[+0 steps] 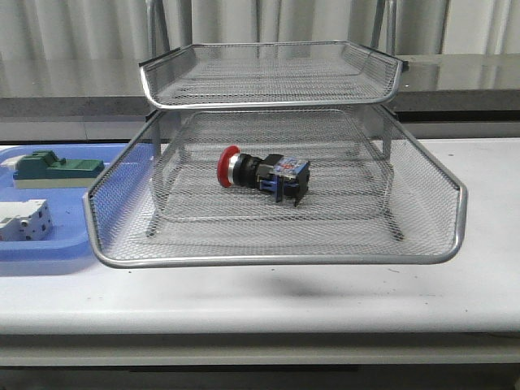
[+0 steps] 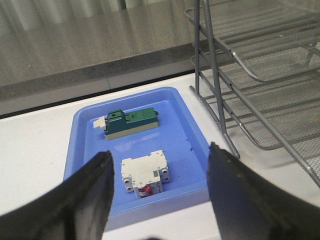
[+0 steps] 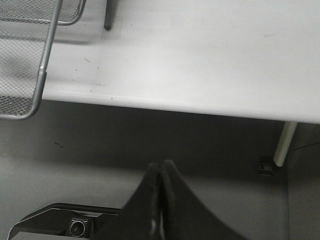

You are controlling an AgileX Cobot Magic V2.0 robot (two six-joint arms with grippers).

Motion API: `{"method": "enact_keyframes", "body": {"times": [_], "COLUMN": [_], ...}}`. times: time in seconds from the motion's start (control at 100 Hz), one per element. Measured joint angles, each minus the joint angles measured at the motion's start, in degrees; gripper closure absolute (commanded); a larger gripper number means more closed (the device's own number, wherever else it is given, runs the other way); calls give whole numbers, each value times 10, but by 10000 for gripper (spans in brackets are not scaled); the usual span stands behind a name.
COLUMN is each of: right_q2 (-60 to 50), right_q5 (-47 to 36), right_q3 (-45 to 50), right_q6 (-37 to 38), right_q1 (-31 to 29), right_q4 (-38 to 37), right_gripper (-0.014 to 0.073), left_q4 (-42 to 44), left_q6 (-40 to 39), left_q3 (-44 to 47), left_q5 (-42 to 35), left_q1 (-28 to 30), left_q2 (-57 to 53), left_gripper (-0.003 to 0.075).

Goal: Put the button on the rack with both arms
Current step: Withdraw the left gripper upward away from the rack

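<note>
The button [image 1: 262,173], with red cap, black body and blue rear block, lies on its side in the pulled-out bottom tray of the silver wire-mesh rack [image 1: 276,244]. No gripper shows in the front view. In the left wrist view my left gripper [image 2: 159,165] is open and empty, above the near end of the blue tray; the rack's legs and trays [image 2: 260,75] stand beside it. In the right wrist view my right gripper [image 3: 161,167] is shut and empty, held off the table's front edge, with a corner of the rack tray [image 3: 25,65] at the side.
A flat blue plastic tray [image 1: 49,244] lies left of the rack, holding a green block [image 1: 57,168] and a white block [image 1: 24,219]. Both also show in the left wrist view: green block [image 2: 131,122], white block [image 2: 145,174]. A table leg [image 3: 284,142] shows below the edge.
</note>
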Motion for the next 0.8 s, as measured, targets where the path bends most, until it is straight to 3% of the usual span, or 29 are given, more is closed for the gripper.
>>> {"method": "enact_keyframes", "body": {"times": [0.18,0.46,0.56,0.78,0.8], "right_q2": [0,0,0,0,0], "right_q5": [0,0,0,0,0], "right_q3": [0,0,0,0,0], "right_q6": [0,0,0,0,0], "right_q1": [0,0,0,0,0], "right_q4": [0,0,0,0,0], "right_gripper": [664,664,664,664,664], "left_q4": [-18,-36,-52,-80,-81], "left_q6": [0,0,0,-1,-1], "left_q3": [55,67,67,67,67], "left_q5": [-43,-83,-87,-100,-101], "left_q1": [0,0,0,0,0], "left_q2": [-69,-77,-77,-77,-77], "left_gripper": [321,340,421,743,738]}}
